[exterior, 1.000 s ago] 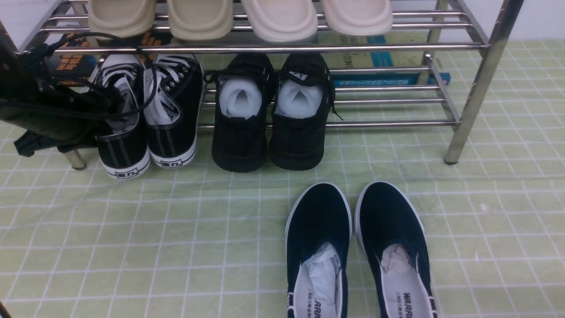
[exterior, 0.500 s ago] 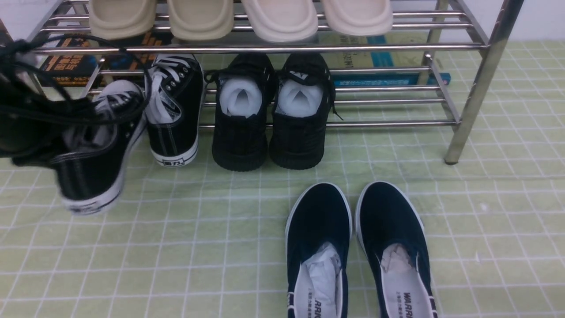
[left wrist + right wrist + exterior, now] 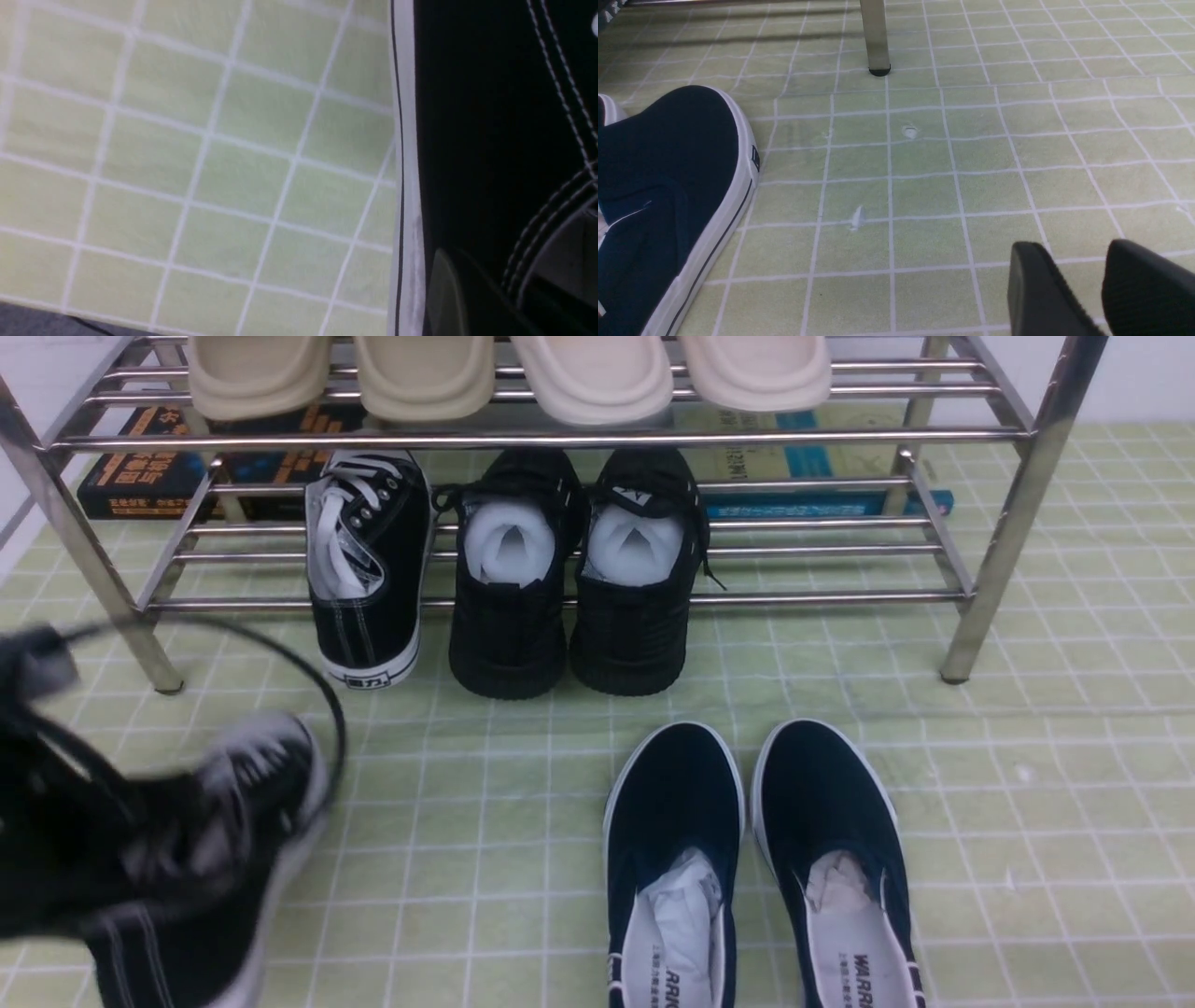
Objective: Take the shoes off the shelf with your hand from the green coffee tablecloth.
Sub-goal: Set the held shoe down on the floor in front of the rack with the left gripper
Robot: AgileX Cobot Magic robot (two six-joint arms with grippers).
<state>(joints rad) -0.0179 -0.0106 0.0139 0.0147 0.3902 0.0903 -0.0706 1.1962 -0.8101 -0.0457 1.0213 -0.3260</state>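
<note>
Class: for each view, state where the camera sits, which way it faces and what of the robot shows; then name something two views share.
Front: between the arms, facing forward and down at the shelf and green cloth; the blurred left end effector carries a sneaker.
Left wrist: on the left arm, looking down past that sneaker at the cloth; the left gripper's finger shows at the bottom right.
Right wrist: on the right arm, low, facing a shelf leg; the open right end effector shows.
Shared: front and right wrist both show the navy slip-on.

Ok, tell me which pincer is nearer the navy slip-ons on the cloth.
Right. The right pincer is close by the navy slip-ons, on their right side. The left pincer is far off to their left, holding a laced sneaker.
</note>
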